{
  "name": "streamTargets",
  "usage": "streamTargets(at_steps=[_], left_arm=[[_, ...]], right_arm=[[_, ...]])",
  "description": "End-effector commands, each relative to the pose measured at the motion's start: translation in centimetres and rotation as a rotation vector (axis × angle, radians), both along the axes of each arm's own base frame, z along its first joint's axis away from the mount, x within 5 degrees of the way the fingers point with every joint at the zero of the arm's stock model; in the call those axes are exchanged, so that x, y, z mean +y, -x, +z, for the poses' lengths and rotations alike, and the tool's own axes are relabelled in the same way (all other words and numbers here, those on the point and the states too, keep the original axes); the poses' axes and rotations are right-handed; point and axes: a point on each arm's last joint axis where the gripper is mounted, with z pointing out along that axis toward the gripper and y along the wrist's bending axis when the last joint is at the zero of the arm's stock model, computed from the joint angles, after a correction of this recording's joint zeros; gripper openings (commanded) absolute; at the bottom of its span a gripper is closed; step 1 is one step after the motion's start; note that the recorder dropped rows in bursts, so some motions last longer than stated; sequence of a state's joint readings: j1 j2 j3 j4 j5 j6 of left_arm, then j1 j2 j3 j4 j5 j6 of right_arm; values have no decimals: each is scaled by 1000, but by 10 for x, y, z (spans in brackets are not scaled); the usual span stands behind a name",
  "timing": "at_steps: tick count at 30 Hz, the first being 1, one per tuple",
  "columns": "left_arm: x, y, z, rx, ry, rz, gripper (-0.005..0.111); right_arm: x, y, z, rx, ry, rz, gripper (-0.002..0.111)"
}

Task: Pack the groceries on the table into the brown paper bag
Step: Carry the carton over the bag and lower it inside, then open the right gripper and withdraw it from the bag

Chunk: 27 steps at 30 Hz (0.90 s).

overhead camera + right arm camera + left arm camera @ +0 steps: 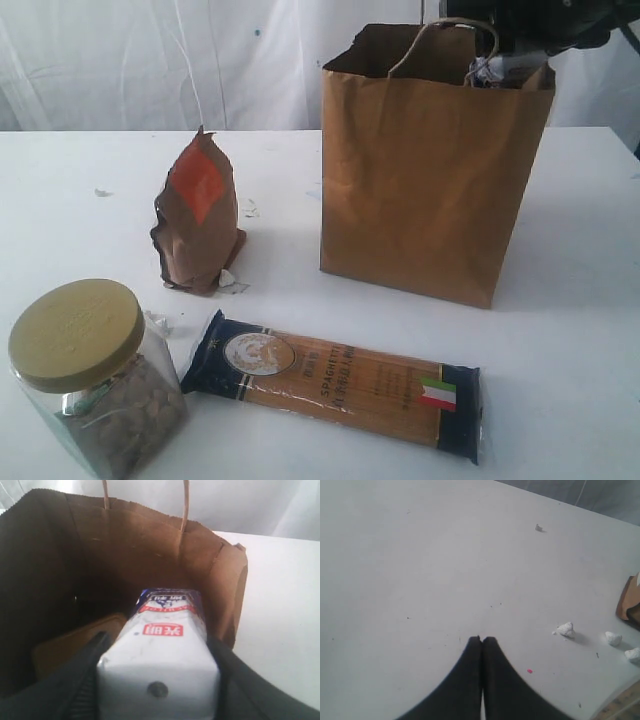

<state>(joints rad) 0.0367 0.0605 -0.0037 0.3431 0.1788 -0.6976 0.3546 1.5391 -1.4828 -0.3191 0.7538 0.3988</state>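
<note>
- The right hand (157, 642) is clamped on the carton (161, 630), gripping both its flanks, and holds it in the mouth of the bag (430, 170).
- The bag stands upright toward the back of the desk (580, 300). One cord handle rises from the far rim, the other from the near rim, close by the carton.
- How deep the carton sits is hard to judge, as the bag's inside is dark.
- To do this step well, lower the carton straight down, away from walls and handles, so the paper is not snagged or the bag tipped.
- Let go only when the carton is low, near the bag's floor. A drop from the rim could topple it or jolt the bag.
- The left hand (481, 639) is closed on nothing, its tips together, above bare desk with a few white crumbs (566, 629) nearby.
- Not yet packed are the pouch (198, 215), the jar (90, 380) and the spaghetti (335, 385), all on the desk.
</note>
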Motion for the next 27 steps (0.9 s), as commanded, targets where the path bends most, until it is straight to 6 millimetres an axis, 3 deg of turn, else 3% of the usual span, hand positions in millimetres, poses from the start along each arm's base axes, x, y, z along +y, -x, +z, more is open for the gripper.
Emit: streamTargets(at_steps=[1,6,11,20,27], left_arm=[[0,0,-1,-2,0,-4,0],[0,0,-1,-2,0,-4,0],[0,0,-1,-2,0,-4,0],[0,0,-1,-2,0,-4,0],[0,0,-1,-2,0,-4,0]], right_arm=[[-3,1,7,-27,8,1,41],[-3,4,3,20,76,69,41],[-3,5,2,38,81,64,60],[-7,13,-10,166,110,37,60],[-7,13,-10,165,119,50,58]])
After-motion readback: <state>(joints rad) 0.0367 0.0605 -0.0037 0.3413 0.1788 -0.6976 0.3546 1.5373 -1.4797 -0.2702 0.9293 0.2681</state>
